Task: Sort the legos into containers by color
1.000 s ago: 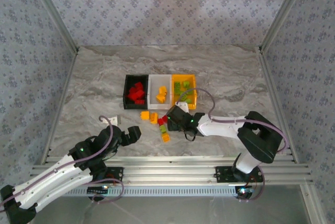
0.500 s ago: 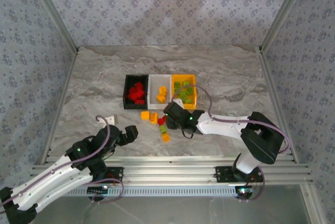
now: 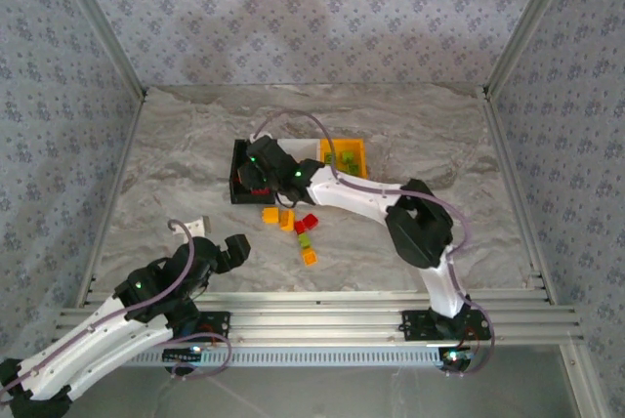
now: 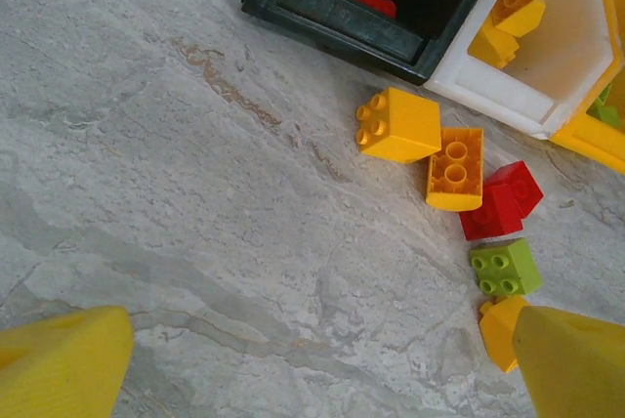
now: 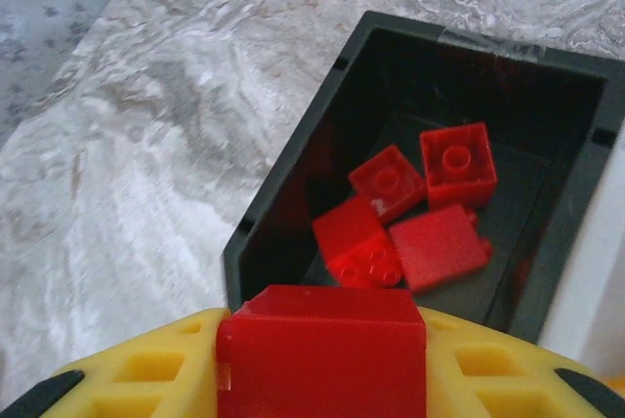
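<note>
My right gripper (image 3: 252, 174) hangs over the black bin (image 5: 283, 193), shut on a red lego (image 5: 320, 350) clamped between its yellow fingers (image 5: 146, 379). Several red legos (image 5: 454, 164) lie inside that bin. The white bin (image 4: 508, 105) holds orange legos (image 4: 516, 3), and the orange-yellow bin (image 3: 350, 148) holds green ones. Loose on the table in front of the bins lie orange legos (image 4: 398, 125), a red pair (image 4: 501, 203) and a green lego (image 4: 504, 268). My left gripper (image 4: 317, 369) stands open above bare table, left of the loose legos.
The right arm (image 3: 361, 198) stretches across the white bin and hides most of it from above. A small white piece (image 3: 202, 226) is part of the left arm. Patterned walls (image 3: 88, 96) enclose the marble table on three sides.
My right gripper closed on a red lego from the loose pile and carried it up and to the left, over the black bin. The left arm drifted slightly left, still open.
</note>
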